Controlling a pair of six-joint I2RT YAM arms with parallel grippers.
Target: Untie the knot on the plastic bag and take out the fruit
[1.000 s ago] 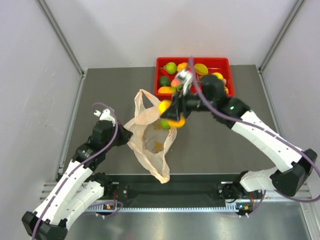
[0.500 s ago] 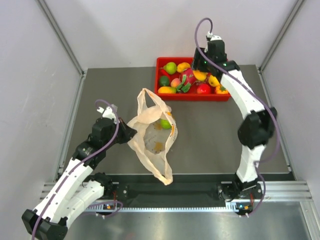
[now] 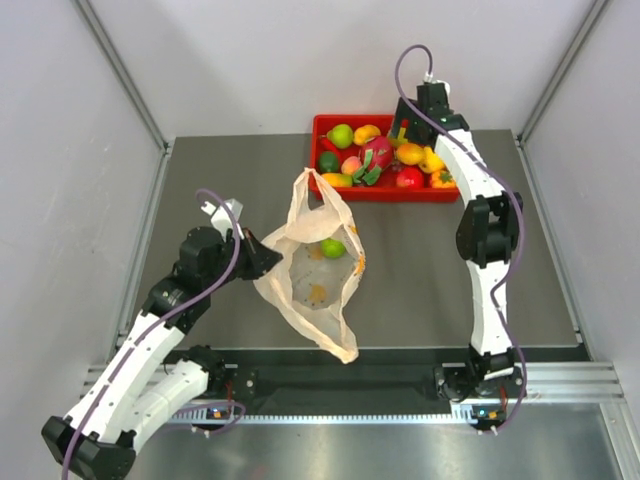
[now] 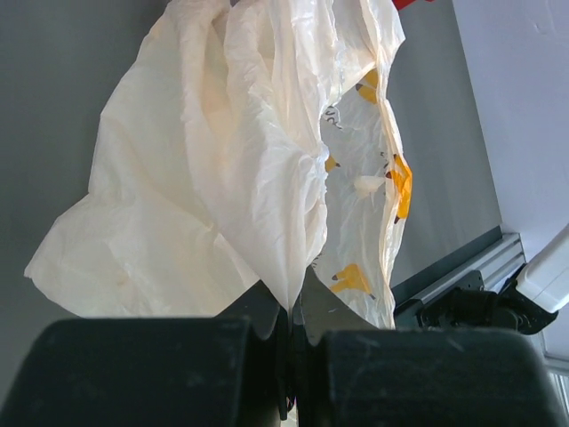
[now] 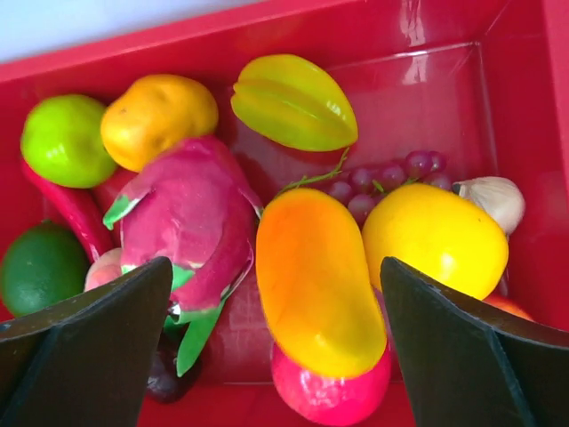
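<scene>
Over the tray [image 5: 178, 36] — right end effector [image 5: 276, 271] agape.

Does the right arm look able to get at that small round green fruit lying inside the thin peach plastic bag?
Probably yes. The left gripper holds the bag open, the green fruit lies uncovered, and the right gripper, open and empty, hangs over the red tray.

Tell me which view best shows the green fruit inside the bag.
Top external: the green fruit is plainly visible from above, inside the plastic bag. Left wrist shows only crinkled bag plastic pinched in the left gripper; the fruit is hidden. Right wrist shows only the red tray and its contents, no bag.
</scene>
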